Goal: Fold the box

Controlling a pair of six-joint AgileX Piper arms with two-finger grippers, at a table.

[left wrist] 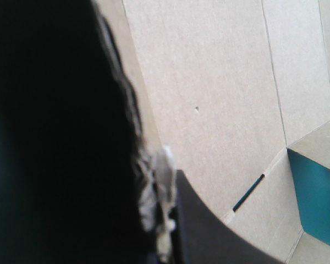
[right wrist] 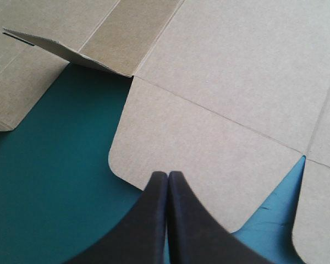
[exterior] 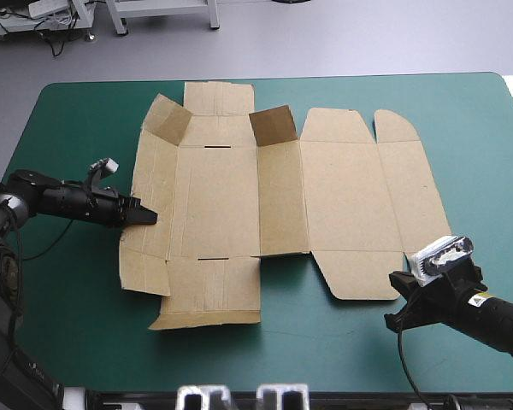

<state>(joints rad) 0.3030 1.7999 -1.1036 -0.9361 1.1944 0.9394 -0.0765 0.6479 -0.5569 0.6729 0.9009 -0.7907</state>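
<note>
The brown box point(exterior: 325, 188) lies as a flat cut sheet across the middle of the teal-green cover. Two small flaps, one point(exterior: 167, 120) at the far left and one point(exterior: 272, 126) near the centre, stand raised. My left gripper point(exterior: 145, 215) lies low at the sheet's left side panel. In the left wrist view its black fingers point(left wrist: 162, 181) are shut on a frayed board edge, with the box point(left wrist: 220, 99) spreading ahead. My right gripper point(exterior: 397, 284) sits at the near right rounded flap. In the right wrist view it point(right wrist: 168, 175) is shut, its tip at that flap's point(right wrist: 209, 148) rim.
Bare teal-green cover point(exterior: 325, 342) runs along the near side between the arms and on the far right point(exterior: 479, 154). Ahead of the right gripper, a near panel point(right wrist: 71, 52) of the sheet lifts slightly off the cover point(right wrist: 55, 181).
</note>
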